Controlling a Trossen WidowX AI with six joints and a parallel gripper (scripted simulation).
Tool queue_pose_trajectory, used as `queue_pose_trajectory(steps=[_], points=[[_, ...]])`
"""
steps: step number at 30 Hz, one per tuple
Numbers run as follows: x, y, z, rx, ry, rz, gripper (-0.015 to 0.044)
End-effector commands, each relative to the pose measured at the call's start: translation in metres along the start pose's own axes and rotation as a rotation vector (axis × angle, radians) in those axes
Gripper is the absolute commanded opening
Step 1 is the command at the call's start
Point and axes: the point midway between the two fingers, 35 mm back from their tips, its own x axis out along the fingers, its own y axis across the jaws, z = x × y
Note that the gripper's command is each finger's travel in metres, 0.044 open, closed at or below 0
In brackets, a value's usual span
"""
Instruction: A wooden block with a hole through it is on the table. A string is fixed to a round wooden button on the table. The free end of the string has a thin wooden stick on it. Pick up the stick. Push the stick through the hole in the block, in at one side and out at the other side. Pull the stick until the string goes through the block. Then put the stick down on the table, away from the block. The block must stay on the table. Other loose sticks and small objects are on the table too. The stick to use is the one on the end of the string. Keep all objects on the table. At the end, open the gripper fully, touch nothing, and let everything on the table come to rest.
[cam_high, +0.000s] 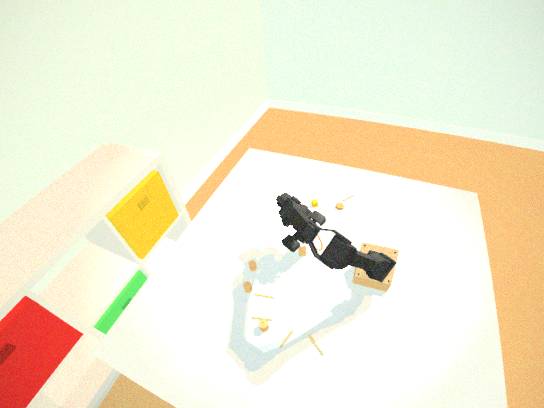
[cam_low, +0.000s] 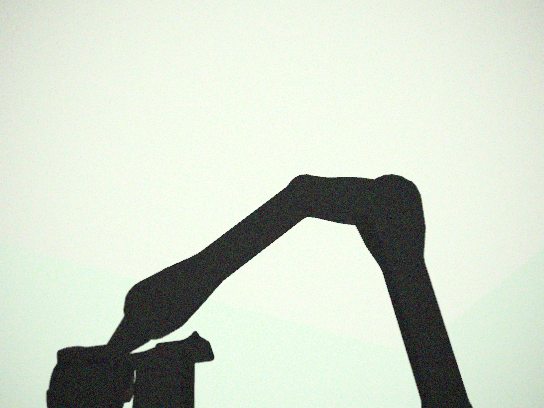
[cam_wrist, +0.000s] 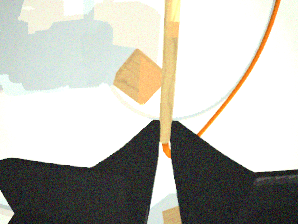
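Stick (cam_wrist: 169, 85), the one with the orange string (cam_wrist: 254, 65) at its end: it is pinched by its string end between the fingertips of the gripper (cam_wrist: 164, 127), the claw closed down narrowly on it. Its far end is cut off by the upper edge of the wrist view, and the top view hides it around the dark arm (cam_high: 340, 249) (cam_low: 245, 239). In the exterior view the arm is a black outline, with the lower part of the claw out of frame. In the wrist view the stick's long axis runs nearly straight up from the fingertips, leaning slightly right. An orange-brown block (cam_wrist: 138, 76) appears just left of it; whether they touch, I cannot tell. The string curves up and right, out of frame. Farther out on the white table (cam_high: 430, 320), the top view shows loose sticks (cam_high: 316, 344) and a small yellow object (cam_high: 314, 203). Which piece has the hole is too small to make out.
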Motion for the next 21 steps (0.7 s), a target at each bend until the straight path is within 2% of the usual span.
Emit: queue_pose_trajectory(steps=[1,21], points=[[-0.001,-0.003,0.007,0.109,0.002,-0.009,0.0000],[0.000,-0.017,0.030,0.580,0.012,-0.044,0.0000]])
